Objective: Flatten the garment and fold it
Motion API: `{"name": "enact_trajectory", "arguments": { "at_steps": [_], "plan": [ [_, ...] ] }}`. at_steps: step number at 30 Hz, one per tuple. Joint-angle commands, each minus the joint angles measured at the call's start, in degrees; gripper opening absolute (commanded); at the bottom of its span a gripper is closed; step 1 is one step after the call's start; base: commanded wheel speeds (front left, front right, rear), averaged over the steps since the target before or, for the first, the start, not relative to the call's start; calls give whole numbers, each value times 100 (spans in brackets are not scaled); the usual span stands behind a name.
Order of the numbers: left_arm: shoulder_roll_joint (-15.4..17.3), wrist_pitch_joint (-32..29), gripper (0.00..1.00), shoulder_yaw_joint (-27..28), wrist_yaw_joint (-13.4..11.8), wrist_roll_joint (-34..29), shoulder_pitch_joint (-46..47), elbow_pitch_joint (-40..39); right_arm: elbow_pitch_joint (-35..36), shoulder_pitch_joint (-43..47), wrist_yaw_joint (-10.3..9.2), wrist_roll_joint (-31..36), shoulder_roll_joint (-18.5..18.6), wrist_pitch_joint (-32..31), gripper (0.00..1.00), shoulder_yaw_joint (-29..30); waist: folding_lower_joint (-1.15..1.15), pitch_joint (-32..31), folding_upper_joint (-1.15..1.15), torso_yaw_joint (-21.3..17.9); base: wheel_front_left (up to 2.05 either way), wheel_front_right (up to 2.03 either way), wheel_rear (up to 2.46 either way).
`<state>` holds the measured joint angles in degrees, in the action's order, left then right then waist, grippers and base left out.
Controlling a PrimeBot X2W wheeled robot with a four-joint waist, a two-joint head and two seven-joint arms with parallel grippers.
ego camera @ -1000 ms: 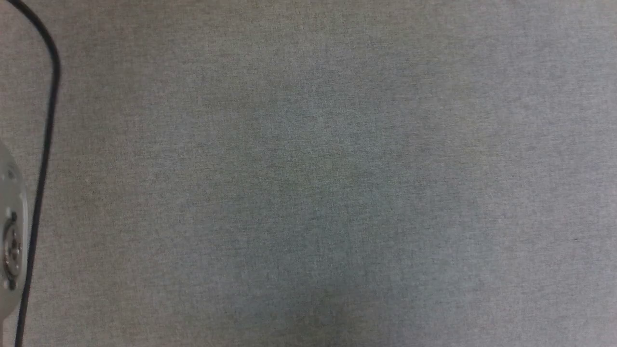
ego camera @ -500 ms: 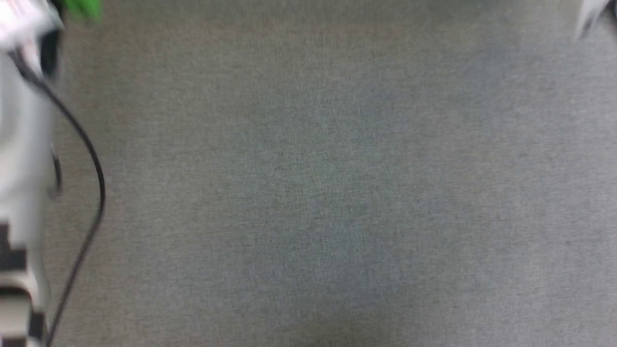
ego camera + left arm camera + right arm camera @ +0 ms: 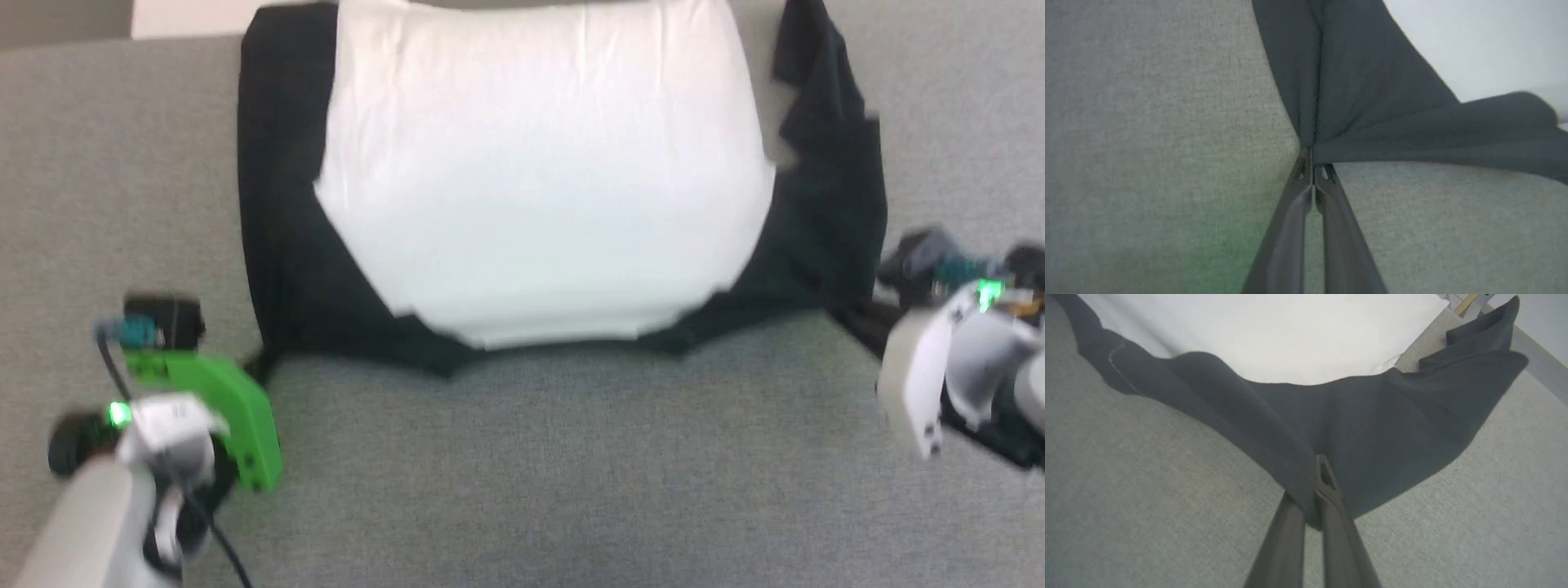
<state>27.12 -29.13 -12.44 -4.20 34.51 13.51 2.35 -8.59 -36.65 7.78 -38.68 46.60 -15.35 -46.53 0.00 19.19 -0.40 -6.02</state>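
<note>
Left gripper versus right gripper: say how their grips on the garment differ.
The left gripper pinches a black corner of the garment at its very tip; the right gripper bites further in, cloth draping around it. In the head view the left's housing is green, the right's pale. Both are shut on black fabric.

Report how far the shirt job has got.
Done: the garment lies spread on the grey surface, white body up and mostly smooth. In hand: the left gripper and the right gripper each pinch black fabric at a near corner. Left: the sleeve on the robot's right is bunched, and no fold shows yet.
</note>
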Motion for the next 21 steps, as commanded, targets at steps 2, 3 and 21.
{"name": "enact_trajectory", "arguments": {
  "at_steps": [2,3,21],
  "plan": [
    [63,-191,0,61,-224,127,-687,-223,88,503,-30,13,72,-153,0,213,0,-479,40,55,0,0,0],
    [45,-219,0,84,-291,177,-880,-338,137,667,-30,28,52,-214,0,268,0,-524,40,49,0,0,0],
    [-361,-277,0,43,-811,653,-2911,-973,892,3834,-30,421,-951,-1930,0,2673,0,-1051,40,231,0,0,0]
  ]
}}
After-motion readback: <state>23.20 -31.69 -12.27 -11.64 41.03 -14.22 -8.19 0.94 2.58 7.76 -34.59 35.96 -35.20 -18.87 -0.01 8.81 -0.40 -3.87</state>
